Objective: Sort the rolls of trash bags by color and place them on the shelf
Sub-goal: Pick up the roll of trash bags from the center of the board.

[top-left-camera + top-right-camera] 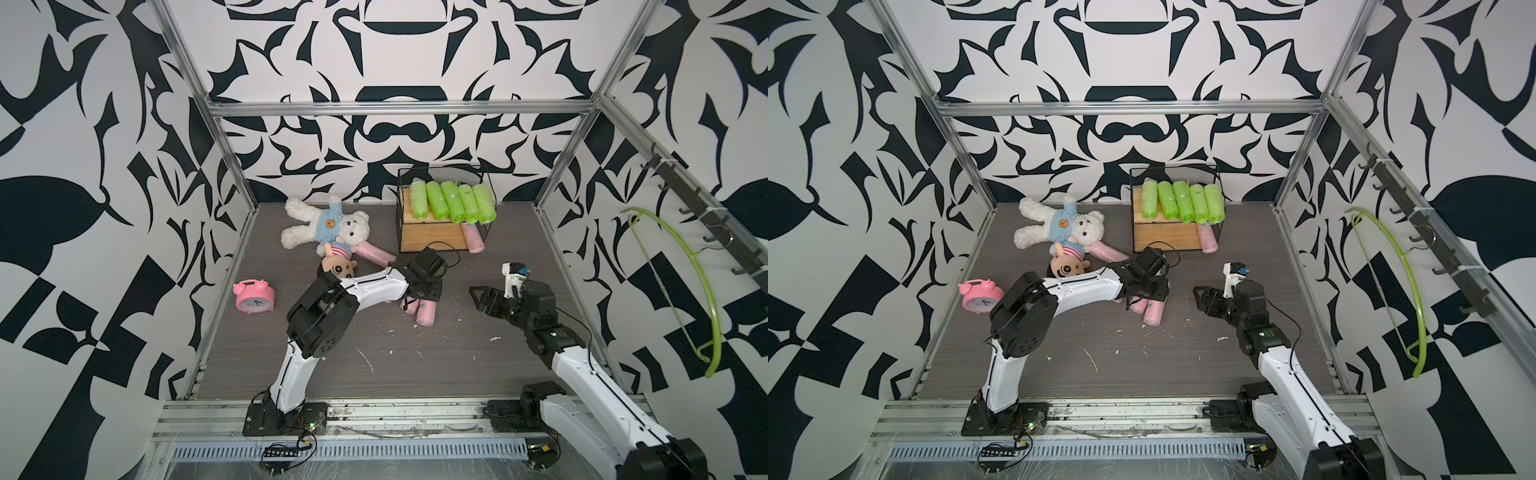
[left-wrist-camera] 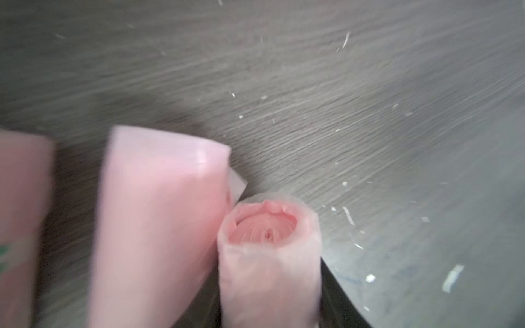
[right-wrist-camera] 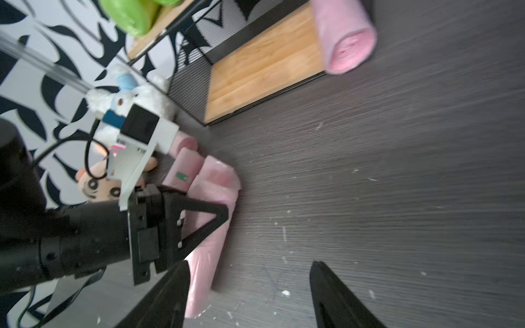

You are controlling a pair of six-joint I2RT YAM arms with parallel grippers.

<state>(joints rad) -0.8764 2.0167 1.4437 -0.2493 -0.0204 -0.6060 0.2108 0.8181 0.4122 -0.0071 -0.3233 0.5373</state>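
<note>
Left gripper [image 1: 412, 297], of black plastic, sits low at the centre of a top view. Its jaws press against both sides of a pale pink roll [image 2: 270, 267] of soft, crinkled plastic. In the left wrist view that roll's spiral-wound end faces the lens at lower centre. Two more pink rolls [image 2: 159, 221] lie beside it on the grey wood-grain bench [image 1: 436, 374], making three in that cluster. Right gripper [image 3: 250, 265] is open and empty, its two tapered fingers well apart over the bench. Five lime green cylinders [image 1: 452, 203], glossy and smooth, lie side by side on the top wooden board of the black wire shelf [image 1: 432, 243], right of centre toward the back. A fourth pink roll [image 1: 473, 239] lies at the lower board's right end. A fifth pink roll [image 1: 374, 252] lies just beside a striped plush doll [image 1: 338, 264].
</note>
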